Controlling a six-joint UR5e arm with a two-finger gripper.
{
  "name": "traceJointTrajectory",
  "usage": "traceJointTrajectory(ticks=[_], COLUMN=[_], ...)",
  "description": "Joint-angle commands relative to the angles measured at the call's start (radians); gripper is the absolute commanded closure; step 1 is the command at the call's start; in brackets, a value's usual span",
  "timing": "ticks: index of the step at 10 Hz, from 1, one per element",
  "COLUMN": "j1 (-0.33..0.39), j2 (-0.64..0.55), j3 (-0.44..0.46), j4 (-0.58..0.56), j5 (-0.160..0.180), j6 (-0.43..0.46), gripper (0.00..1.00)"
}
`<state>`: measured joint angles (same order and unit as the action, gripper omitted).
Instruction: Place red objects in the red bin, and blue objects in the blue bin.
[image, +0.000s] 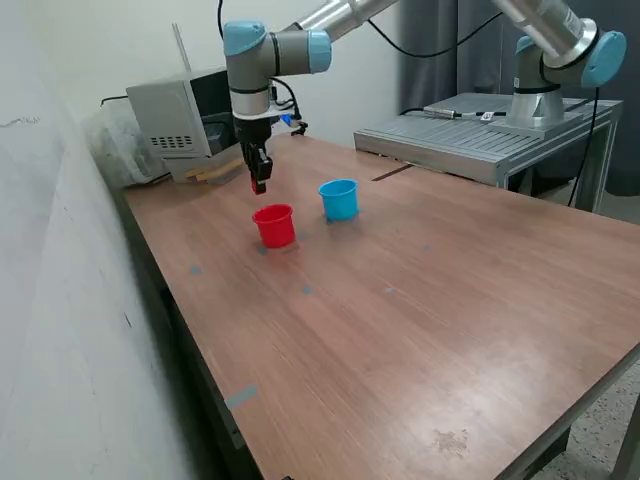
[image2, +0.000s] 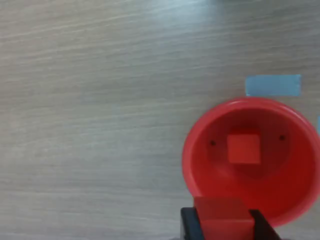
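My gripper (image2: 223, 225) had its jaws closed on a red cube (image2: 222, 216), hovering above the red cup (image2: 200, 165). One red cube (image2: 243, 148) already lay inside; the held one remained. The blue cup (image: 339, 199) stood just beside, contents hidden.

Wooden table (image: 420, 300) — marked with small pieces of blue tape (image2: 273, 85). A grey box-like machine (image: 180, 120) is set at its far corner, a white bag (image: 115, 150) beside it — a ribbed metal platform (image: 470, 135) is seen beyond.
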<state>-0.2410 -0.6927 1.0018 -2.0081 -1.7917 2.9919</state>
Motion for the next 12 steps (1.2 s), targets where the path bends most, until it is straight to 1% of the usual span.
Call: traceJointTrajectory(ticks=[1,5,7,8,12], j1=[-0.008,0.015,0.015,0.015,0.014], j2=[0.012,0.012,0.012,0.012,0.010], j3=[-0.002,0.011,0.014,0.015,0.023], j4=[0.002,0.011,0.008,0.005,0.009], j5=[0.003,0.005,0.014,0.012,0.012], j6=[-0.001,-0.001,0.001,0.002,-0.004], gripper=[1.00,1.00,1.00,0.00,0.00])
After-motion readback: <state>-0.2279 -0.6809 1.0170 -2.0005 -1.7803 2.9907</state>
